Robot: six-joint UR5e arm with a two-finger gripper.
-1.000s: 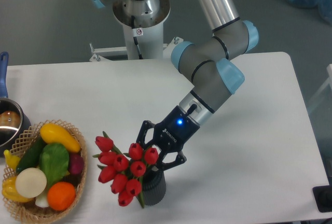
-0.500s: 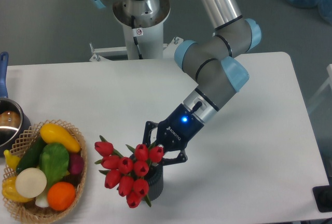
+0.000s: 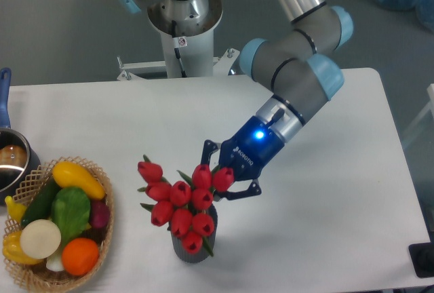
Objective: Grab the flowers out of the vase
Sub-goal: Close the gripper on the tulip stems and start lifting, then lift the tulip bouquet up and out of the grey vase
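Red tulip buds, the flowers, stand bunched above the vase, their green stems running down into its mouth. The vase, dark grey and ribbed, stands upright on the white desk near the front edge. The tool is at the right side of the bunch, its black fingers closed in against the upper buds; whether they grip stems cannot be told, as buds hide the contact. A woven basket of fruit and vegetables sits at the left, apart from the vase.
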